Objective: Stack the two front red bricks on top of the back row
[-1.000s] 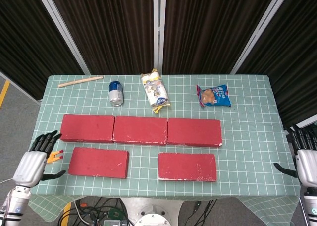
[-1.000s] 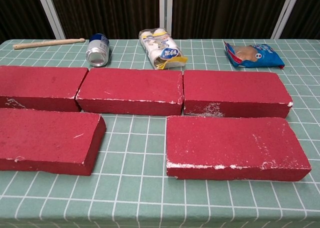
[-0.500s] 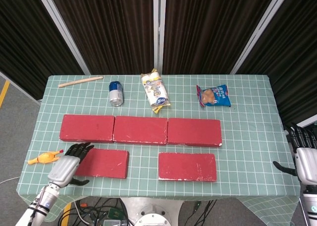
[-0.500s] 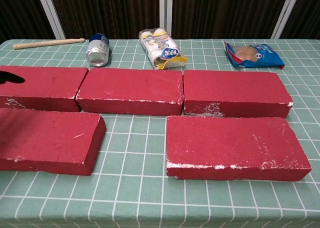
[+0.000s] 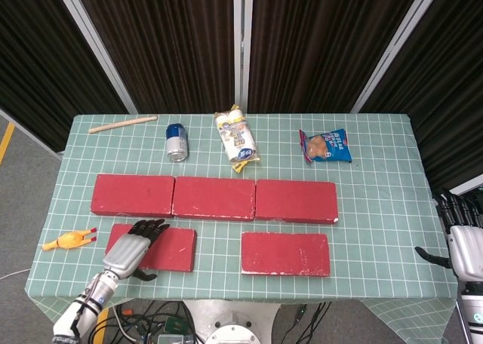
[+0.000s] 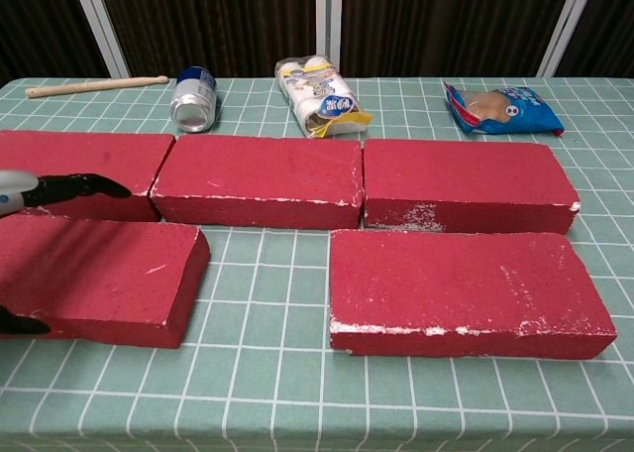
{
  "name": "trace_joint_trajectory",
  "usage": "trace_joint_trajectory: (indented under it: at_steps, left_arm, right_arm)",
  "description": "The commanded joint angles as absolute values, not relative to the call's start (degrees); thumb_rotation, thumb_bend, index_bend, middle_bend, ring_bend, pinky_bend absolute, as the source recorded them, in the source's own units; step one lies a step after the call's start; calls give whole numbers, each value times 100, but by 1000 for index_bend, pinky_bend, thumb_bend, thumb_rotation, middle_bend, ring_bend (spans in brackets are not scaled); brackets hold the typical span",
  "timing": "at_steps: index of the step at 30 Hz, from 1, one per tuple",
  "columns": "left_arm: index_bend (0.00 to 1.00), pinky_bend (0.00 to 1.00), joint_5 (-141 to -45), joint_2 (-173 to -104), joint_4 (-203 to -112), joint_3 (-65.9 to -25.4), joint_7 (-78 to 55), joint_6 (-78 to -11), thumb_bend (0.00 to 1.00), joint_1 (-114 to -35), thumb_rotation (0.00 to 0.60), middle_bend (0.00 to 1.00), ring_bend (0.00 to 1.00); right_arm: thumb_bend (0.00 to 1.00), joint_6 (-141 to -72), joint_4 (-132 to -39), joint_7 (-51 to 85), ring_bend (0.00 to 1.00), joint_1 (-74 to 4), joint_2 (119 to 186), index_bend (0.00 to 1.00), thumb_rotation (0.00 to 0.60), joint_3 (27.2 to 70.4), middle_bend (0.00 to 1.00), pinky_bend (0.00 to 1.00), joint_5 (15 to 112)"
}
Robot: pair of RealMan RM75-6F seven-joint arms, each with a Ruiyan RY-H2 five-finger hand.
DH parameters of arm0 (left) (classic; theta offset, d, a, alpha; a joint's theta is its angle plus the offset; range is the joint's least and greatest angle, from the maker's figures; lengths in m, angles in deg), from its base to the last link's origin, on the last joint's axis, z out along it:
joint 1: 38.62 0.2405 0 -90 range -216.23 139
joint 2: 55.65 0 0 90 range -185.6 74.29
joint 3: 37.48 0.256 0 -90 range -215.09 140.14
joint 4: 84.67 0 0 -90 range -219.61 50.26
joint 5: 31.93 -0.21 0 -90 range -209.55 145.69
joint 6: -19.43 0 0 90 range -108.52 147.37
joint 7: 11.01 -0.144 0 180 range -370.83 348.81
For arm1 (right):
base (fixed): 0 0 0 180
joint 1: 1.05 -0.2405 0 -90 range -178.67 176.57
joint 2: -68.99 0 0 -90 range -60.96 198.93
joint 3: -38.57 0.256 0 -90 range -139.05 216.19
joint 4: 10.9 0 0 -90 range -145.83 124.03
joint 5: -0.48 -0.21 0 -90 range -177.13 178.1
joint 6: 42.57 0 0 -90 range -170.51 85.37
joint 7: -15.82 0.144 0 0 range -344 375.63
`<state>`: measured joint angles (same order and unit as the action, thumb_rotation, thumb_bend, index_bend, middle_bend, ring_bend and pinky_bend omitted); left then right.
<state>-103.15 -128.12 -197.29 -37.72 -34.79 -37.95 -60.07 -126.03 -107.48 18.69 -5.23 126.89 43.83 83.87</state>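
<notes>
Three red bricks form the back row (image 5: 213, 198) (image 6: 258, 179) across the green mat. Two more red bricks lie in front: the front left brick (image 5: 172, 248) (image 6: 109, 274) and the front right brick (image 5: 285, 253) (image 6: 461, 291). My left hand (image 5: 136, 247) (image 6: 45, 189) hovers over the front left brick with fingers spread, thumb toward the brick's near edge, holding nothing. My right hand (image 5: 464, 242) is off the table's right edge, fingers apart and empty; the chest view does not show it.
Behind the back row lie a wooden stick (image 5: 122, 124) (image 6: 94, 85), a can (image 5: 176, 142) (image 6: 193, 100), a snack pack (image 5: 237, 139) (image 6: 322, 97) and a blue bag (image 5: 326, 145) (image 6: 503, 109). A yellow rubber chicken (image 5: 68, 241) sits at the left edge.
My left hand has moved right from the table's left edge over the front left brick, uncovering the rubber chicken. The right hand has barely moved.
</notes>
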Motion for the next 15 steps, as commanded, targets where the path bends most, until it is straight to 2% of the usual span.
trace_joint_trajectory:
  at_steps: [1,15]
  left_arm:
    - [45,0,-10164,-12817,-19711,-3762,-3603,-3648,0,-6147,600,8,0]
    - [42,0,-9435,-13221,-19486,-3752,-4148,-3608,0,-6554,600,8,0]
  right_arm:
    - [0,-12610,-10738,1883,0,-522,12695,0,600,4383,0,0,8390]
    - [0,-12574,-10652,1983,0,-518,12710,0,600,4376,0,0,8331]
